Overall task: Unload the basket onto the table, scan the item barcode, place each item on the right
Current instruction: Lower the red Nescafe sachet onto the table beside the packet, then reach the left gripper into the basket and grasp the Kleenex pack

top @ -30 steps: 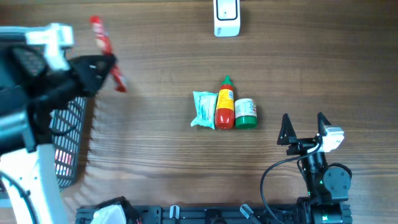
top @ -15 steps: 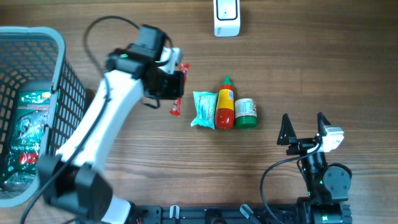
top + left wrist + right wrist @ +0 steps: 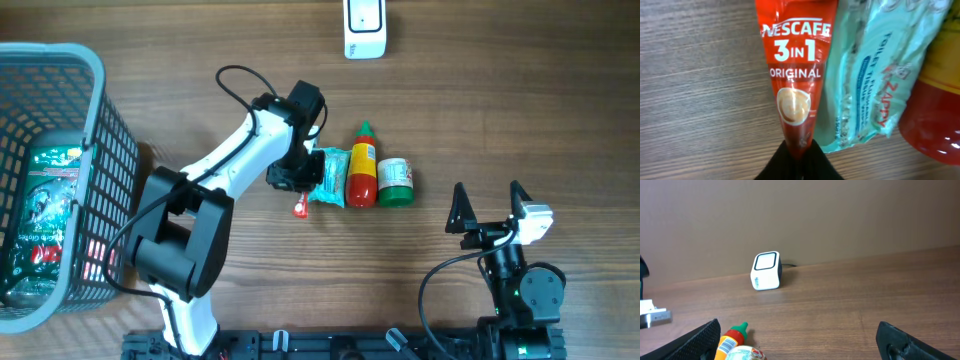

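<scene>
A red Nescafé 3-in-1 sachet fills the left wrist view, flat over the wood beside a pale green tissue pack. My left gripper is shut on the sachet's narrow lower end. From overhead, only the sachet's red tip shows under my left gripper, just left of the tissue pack. The white barcode scanner stands at the far edge, also in the right wrist view. My right gripper stands open near the front right, nothing between its fingers.
A red sauce bottle and a green-lidded jar lie right of the tissue pack. A grey wire basket at the left edge holds a green packet. A black cable loops off the left arm.
My left arm swung from above the basket to the table's middle, carrying the sachet down beside the tissue pack. The right arm has not moved.
</scene>
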Controlling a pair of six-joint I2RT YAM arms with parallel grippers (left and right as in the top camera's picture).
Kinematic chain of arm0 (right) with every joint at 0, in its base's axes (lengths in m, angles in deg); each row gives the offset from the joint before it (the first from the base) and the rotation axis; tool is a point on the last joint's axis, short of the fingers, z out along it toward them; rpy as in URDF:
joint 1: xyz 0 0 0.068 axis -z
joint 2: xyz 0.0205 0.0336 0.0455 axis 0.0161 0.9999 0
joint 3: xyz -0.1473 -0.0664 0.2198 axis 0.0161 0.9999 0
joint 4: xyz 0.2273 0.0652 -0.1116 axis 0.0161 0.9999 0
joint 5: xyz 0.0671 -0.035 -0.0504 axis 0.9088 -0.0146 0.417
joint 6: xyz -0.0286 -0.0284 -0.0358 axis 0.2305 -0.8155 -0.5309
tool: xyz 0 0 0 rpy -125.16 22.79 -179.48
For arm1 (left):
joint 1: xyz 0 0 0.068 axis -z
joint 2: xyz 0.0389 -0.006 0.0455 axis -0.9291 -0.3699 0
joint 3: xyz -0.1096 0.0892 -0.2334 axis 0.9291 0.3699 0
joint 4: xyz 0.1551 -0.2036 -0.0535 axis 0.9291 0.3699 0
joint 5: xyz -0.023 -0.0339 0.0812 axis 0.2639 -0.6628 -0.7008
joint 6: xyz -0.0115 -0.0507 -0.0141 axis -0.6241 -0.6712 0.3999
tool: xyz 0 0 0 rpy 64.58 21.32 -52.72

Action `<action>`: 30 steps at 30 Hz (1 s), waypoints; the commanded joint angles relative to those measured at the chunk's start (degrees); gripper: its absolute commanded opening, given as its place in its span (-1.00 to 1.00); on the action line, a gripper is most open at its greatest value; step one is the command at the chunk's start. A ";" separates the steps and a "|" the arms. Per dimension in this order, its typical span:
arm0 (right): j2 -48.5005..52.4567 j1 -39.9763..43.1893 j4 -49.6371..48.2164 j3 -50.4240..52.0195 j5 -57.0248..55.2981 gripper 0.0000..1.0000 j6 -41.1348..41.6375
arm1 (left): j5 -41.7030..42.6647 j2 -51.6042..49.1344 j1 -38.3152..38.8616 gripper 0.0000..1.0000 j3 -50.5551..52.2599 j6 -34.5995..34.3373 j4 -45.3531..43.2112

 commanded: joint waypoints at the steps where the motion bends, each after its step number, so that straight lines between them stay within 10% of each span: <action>1: -0.39 -0.15 -0.13 0.04 0.55 1.00 -1.01 | -0.57 -0.61 0.37 -0.48 0.81 -0.63 -0.13; 3: -0.39 -0.15 -0.13 0.04 0.55 1.00 -0.98 | -0.55 -0.48 0.37 -0.24 0.74 -0.63 0.48; 5: -0.39 -0.15 -0.13 0.04 0.52 1.00 -1.01 | -0.55 0.44 0.37 0.79 0.63 -0.61 1.09; 6: -0.39 -0.15 -0.13 0.04 0.52 0.98 -1.01 | -0.57 1.01 0.37 1.00 0.52 -0.61 1.29; 25: -0.39 -0.15 -0.13 0.04 0.52 1.00 -1.01 | -30.64 35.23 -9.11 1.00 -9.35 -0.02 -11.69; 30: -0.39 -0.15 -0.13 0.04 0.55 0.99 -1.01 | -40.81 39.28 -23.19 1.00 -9.35 -14.69 -13.92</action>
